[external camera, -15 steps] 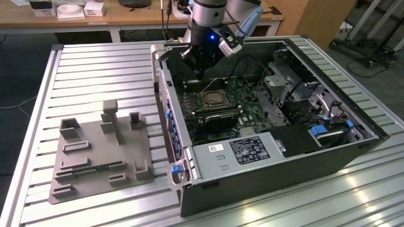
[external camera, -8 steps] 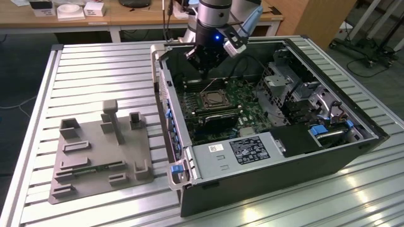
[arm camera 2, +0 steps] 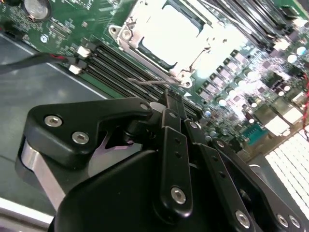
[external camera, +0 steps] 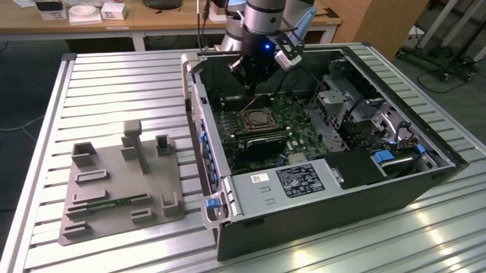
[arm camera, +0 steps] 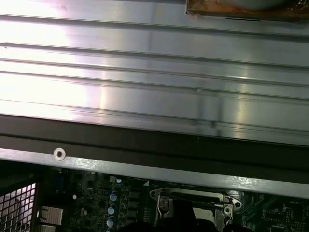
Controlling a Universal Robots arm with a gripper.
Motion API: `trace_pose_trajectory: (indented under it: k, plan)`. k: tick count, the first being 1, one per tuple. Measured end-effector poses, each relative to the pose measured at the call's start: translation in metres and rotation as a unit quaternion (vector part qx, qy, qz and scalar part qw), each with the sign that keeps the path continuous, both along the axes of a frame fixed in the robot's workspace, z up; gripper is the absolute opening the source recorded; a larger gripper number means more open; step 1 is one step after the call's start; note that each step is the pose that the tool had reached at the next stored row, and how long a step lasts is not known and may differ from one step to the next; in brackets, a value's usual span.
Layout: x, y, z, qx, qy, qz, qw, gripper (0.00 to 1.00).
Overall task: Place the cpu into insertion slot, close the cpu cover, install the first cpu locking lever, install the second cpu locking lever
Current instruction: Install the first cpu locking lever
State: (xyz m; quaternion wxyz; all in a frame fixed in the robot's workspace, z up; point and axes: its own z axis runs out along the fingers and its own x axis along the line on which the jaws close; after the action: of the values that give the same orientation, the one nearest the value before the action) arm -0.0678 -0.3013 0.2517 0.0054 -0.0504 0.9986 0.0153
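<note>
One grey-and-black robot arm reaches down into one open black computer case (external camera: 395, 190), which lies on its side on the slatted aluminium counter (external camera: 114, 85); the arm's single black gripper (external camera: 251, 85) hangs over the green circuit board (external camera: 300, 108), just above and beside the socket area; in the second wrist view the gripper (arm camera 2: 166, 94) has its jaws drawn together at the tip, with two silver screw heads showing on its outer link; one thin silvery wire locking lever (arm camera 2: 145, 82) runs along the socket's near edge up to that tip, and I cannot tell whether the jaws touch or pinch it; the one small flat square cpu with a silvery-grey metal top (arm camera 2: 169, 29) lies flat inside the square insertion slot with its silvery metal rim (external camera: 244, 122), and the one square silvery metal cpu cover with the large window in its middle (arm camera 2: 149, 60) lies down flat over it, so the chip's top shows through the window; long narrow black memory slots (arm camera 2: 108, 65) run side by side just beside the socket, on the gripper's side of it; at the case's near end sits one grey power supply box bearing labels (external camera: 292, 179); on the counter, well apart from the case towards the exterior view's left, rests one grey moulded fixture plate with upright posts (external camera: 122, 182); the first wrist view looks across the counter's slats to the case edge, with the socket's metal frame (arm camera: 193, 198) beyond it.
</note>
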Motion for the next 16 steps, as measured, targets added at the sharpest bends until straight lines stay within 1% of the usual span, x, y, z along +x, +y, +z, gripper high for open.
trace_pose_trajectory:
  k: [3, 6, 12, 13, 14, 16]
  plan:
    - [0.004, 0.0001, -0.0046, 0.0024, 0.0, 0.0, 1.0, 0.1]
    - [0.004, 0.0001, -0.0093, 0.0064, 0.0, 0.0, 1.0, 0.1]
    - [0.0, 0.0001, -0.0151, 0.007, 0.0, 0.0, 1.0, 0.1]
    - [0.0, 0.0001, -0.0161, 0.0081, 0.0, 0.0, 1.0, 0.1]
    - [0.0, 0.0001, -0.0169, 0.0107, 0.0001, 0.0, 0.9999, 0.1]
    - [0.0, 0.0002, -0.0187, 0.0184, 0.0001, 0.0, 0.9998, 0.1]
